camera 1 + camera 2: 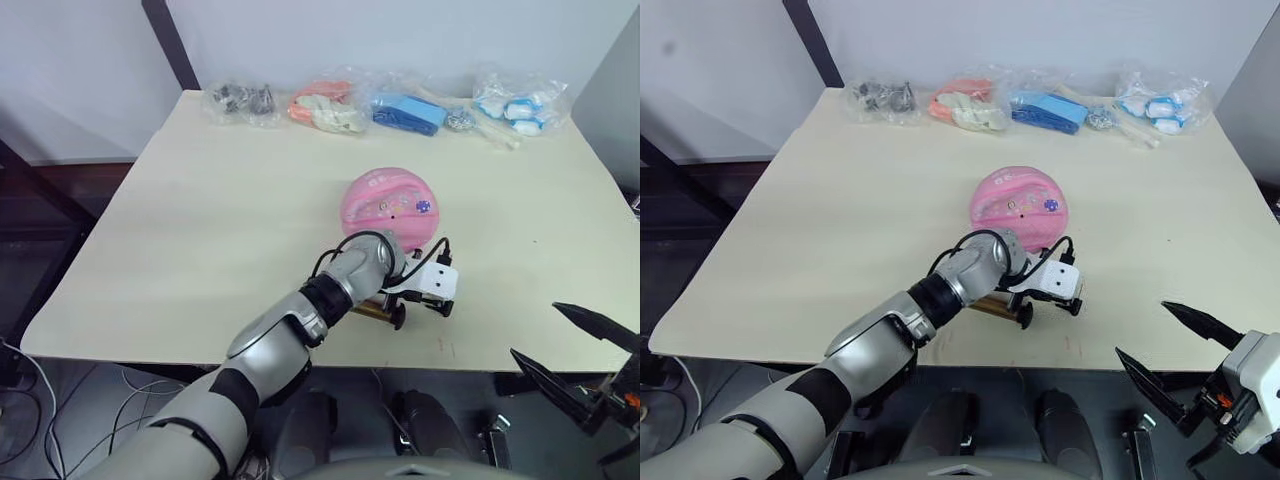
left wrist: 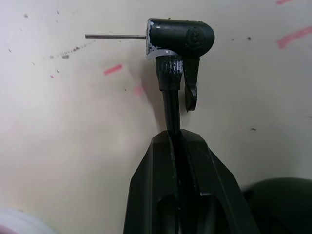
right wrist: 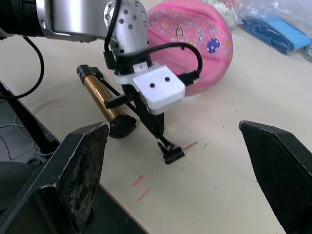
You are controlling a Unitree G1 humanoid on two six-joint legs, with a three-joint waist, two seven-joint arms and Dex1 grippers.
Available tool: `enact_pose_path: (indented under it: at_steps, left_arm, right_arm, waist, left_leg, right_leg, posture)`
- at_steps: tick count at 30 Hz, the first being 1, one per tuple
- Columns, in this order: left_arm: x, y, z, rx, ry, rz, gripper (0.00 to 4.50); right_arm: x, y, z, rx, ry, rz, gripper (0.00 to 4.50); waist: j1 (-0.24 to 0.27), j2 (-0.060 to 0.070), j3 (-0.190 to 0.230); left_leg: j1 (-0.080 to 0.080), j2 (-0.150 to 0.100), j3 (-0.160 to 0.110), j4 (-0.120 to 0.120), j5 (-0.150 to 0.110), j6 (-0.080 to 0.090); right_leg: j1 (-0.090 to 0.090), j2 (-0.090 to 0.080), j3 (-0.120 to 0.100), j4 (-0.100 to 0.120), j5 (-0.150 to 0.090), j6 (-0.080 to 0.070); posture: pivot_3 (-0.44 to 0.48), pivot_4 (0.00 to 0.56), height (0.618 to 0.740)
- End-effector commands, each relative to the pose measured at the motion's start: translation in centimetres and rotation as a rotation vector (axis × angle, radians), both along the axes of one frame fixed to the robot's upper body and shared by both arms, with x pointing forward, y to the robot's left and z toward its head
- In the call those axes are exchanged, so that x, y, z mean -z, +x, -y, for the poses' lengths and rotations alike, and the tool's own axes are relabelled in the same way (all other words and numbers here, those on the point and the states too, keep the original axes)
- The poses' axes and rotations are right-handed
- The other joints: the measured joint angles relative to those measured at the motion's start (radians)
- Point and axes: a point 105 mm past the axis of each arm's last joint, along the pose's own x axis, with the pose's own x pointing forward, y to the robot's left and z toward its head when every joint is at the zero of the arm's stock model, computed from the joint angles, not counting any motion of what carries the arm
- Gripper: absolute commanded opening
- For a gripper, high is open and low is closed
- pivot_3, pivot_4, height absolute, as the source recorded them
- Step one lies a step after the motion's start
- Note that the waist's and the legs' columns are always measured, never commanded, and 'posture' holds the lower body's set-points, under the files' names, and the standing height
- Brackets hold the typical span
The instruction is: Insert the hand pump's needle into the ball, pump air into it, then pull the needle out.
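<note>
The pink ball [image 1: 390, 207] with small prints rests on the table right of centre, its black valve dot facing up. Just in front of it lies the gold hand pump [image 3: 100, 95], close to the table's front edge. My left gripper [image 2: 175, 139] is shut on the pump's thin black hose [image 2: 170, 105], just behind the black fitting [image 2: 180, 36]. The needle [image 2: 114, 36] sticks out sideways from that fitting, low over the tabletop and apart from the ball. My right gripper [image 1: 572, 348] hangs open over the table's front edge, right of the pump, holding nothing.
Several plastic bags line the far edge: dark items [image 1: 243, 100], pink-orange pieces [image 1: 325, 105], blue pieces [image 1: 408, 112], blue-white pieces [image 1: 520, 105]. The beige table [image 1: 200, 230] drops off just in front of the pump. Red marks [image 3: 141, 187] dot its front.
</note>
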Motion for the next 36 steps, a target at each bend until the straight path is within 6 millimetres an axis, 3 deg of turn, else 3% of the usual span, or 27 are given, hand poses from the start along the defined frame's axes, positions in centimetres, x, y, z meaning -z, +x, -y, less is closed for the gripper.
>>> enact_pose_path:
  at_steps: [1,8,11,14,18,20,26,31,36]
  left_arm:
    - [-3.0,-0.6,0.0,-0.025,-0.129,-0.073,0.17]
    - [-6.9,-1.3,-1.5,-0.102,-0.341,-0.193,0.17]
    - [-7.6,-1.6,-1.7,-0.112,-0.396,-0.199,0.17]
    - [-8.2,-2.0,-1.6,-0.128,-0.477,-0.215,0.17]
    - [-8.8,-2.2,-1.5,-0.145,-0.584,-0.206,0.17]
    - [-9.4,-2.1,-1.2,-0.155,-0.664,-0.167,0.17]
    - [-9.5,-2.2,-0.9,-0.215,-0.76,-0.152,0.17]
    - [-9.4,-2.3,-0.8,-0.243,-0.781,-0.156,0.17]
    - [-9.3,-2.3,-0.9,-0.25,-0.784,-0.153,0.17]
  right_arm:
    - [-0.5,-0.3,-0.2,-0.005,-0.009,0.021,4.5]
    - [0.0,0.3,0.2,0.104,0.005,-0.008,4.5]
    - [-0.4,0.8,-0.4,0.126,0.037,0.006,4.5]
    - [-0.2,1.8,0.2,0.259,0.04,-0.005,4.5]
    - [-0.1,2.7,-1.0,0.28,0.245,-0.104,4.5]
    - [-1.0,3.5,-1.8,0.269,0.465,-0.144,4.5]
    - [-2.0,7.0,-1.2,0.341,0.54,-0.138,4.5]
    - [-1.0,8.7,-2.2,0.325,0.552,-0.221,4.5]
    - [-1.3,10.2,-3.5,0.208,0.577,-0.301,4.5]
  waist:
    - [0.0,0.0,0.0]
    - [0.003,0.001,0.0]
    - [0.003,0.001,0.0]
    - [0.004,0.001,0.0]
    - [0.003,0.001,0.0]
    - [0.004,0.001,0.0]
    - [0.002,0.0,0.001]
    - [0.003,0.0,0.0]
    - [0.0,0.0,0.001]
  left_leg:
    - [0.0,0.0,0.0,0.0,0.0,0.0]
    - [-0.001,0.0,0.001,0.0,0.0,0.0]
    - [-0.001,0.0,0.0,0.0,0.0,0.0]
    - [-0.001,0.0,0.0,0.0,0.0,0.0]
    - [-0.001,0.0,0.001,0.0,0.0,0.0]
    - [-0.001,0.0,0.001,0.0,0.0,0.0]
    - [0.0,-0.001,0.002,0.001,0.0,0.0]
    - [0.0,-0.001,0.0,0.0,0.0,0.0]
    - [0.0,-0.001,0.001,0.001,0.0,0.0]
  right_leg:
    - [-0.001,0.0,0.0,0.0,0.0,0.0]
    - [-0.001,0.0,0.0,0.001,0.0,0.0]
    - [-0.001,0.0,0.0,0.001,0.0,0.0]
    - [-0.001,0.0,0.0,0.001,0.0,0.0]
    - [-0.001,0.0,0.002,0.001,0.0,0.0]
    - [-0.001,0.0,0.001,0.001,0.0,0.0]
    - [0.0,0.0,0.003,0.001,0.001,-0.001]
    - [0.0,0.0,0.001,0.001,0.004,0.0]
    - [0.0,0.0,0.003,0.001,0.004,0.001]
  posture:
    - [0.0,0.15,0.74]
    - [0.0,0.15,0.74]
    - [0.0,0.15,0.74]
    - [0.0,0.15,0.74]
    - [0.0,0.15,0.74]
    - [0.0,0.15,0.74]
    - [0.0,0.15,0.74]
    - [0.0,0.15,0.74]
    - [0.0,0.15,0.74]
